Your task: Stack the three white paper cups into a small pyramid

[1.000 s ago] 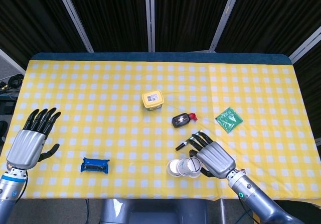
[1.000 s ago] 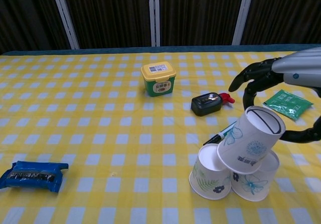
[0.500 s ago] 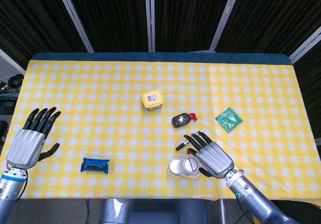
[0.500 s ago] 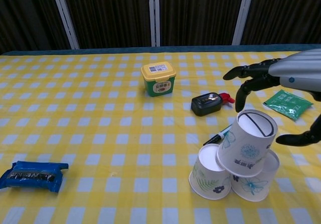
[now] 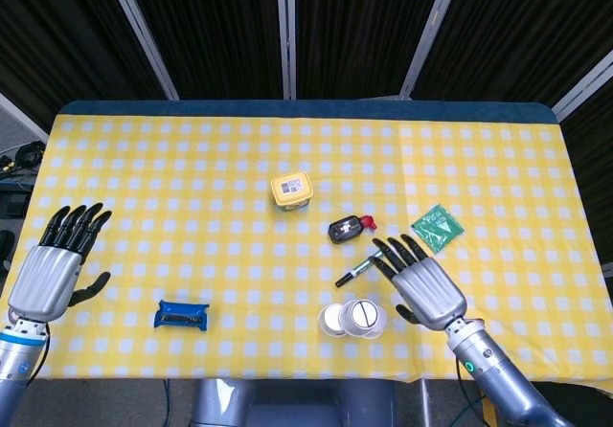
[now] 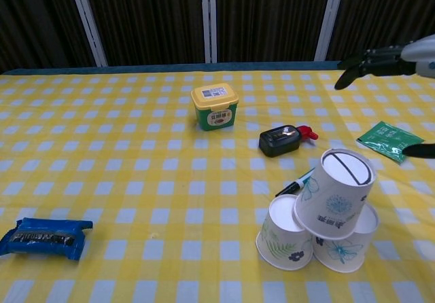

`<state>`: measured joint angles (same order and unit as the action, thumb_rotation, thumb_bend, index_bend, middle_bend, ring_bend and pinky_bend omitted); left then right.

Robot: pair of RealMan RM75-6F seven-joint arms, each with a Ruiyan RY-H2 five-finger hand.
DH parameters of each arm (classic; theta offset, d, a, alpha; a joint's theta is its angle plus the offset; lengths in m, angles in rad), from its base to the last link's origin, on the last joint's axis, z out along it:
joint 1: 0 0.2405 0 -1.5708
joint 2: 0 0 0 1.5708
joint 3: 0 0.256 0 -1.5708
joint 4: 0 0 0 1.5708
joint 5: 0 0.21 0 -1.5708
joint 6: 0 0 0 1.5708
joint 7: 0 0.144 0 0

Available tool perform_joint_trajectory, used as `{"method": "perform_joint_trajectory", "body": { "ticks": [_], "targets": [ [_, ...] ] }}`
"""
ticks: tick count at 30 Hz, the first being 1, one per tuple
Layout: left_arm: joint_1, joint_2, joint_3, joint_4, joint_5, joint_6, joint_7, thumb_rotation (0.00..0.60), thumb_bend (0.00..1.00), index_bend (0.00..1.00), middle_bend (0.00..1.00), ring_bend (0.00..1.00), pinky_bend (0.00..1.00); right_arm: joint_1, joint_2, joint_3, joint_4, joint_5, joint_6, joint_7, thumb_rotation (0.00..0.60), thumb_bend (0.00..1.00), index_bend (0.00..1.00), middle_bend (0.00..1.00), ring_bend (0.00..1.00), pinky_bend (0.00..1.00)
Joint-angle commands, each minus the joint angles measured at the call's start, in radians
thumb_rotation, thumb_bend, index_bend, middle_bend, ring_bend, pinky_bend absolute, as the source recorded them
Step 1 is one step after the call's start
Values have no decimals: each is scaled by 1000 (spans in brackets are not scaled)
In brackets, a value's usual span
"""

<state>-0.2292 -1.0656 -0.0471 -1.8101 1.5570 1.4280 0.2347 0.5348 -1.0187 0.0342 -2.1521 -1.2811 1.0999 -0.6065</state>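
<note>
**Top cup released; the pyramid stands, leaning**

Half a second ago the right robot hand (image 5: 426, 288) was still cupped around the top cup (image 6: 334, 191), fingers arched above and beside it. Now it has lifted clear and drawn off to the right of the cups, fingers spread wide and holding nothing; the chest view catches only its fingertips at the right edge. The left robot hand (image 5: 50, 272) rests at the far left of the counter (image 5: 172, 168), well apart from the cups, fingers apart and empty, much as it was a second ago.

The top cup sits upside down across the left base cup (image 6: 284, 233) and the right base cup (image 6: 346, 243), which stand mouth-down and touching near the counter's front edge. The top cup is tilted slightly to the right and not level, though more upright than it was before release. It holds without support, so the task looks essentially done, though I judge the perch a little precarious.

The cups carry printed leaves and flowers and a line of small dark characters too small to read. Behind the cups lie a marker (image 6: 297, 181) just beside them, a black device (image 6: 279, 140), a green packet (image 6: 390, 140) and a yellow-lidded tub (image 6: 215, 106) whose label is unreadable. A blue wrapper (image 6: 45, 238) lies far to the left of the cups.
</note>
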Motion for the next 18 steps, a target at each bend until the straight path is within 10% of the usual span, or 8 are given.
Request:
{"method": "perform_joint_trajectory", "body": {
  "ticks": [1, 9, 18],
  "targets": [
    [3, -3, 3, 9, -1, 0, 1, 600, 281, 0, 0, 0, 0, -68, 26, 10, 66, -17, 100, 95, 600, 161, 125, 0, 0, 0],
    [11, -18, 3, 37, 0, 12, -18, 600, 280, 0, 0, 0, 0, -252, -36, -31, 349, -157, 330, 478, 600, 155, 76, 0, 0, 0],
    [31, -50, 13, 83, 23, 46, -36, 600, 278, 0, 0, 0, 0, -357, -107, -60, 546, -225, 453, 634, 600, 153, 63, 0, 0, 0]
  ]
}}
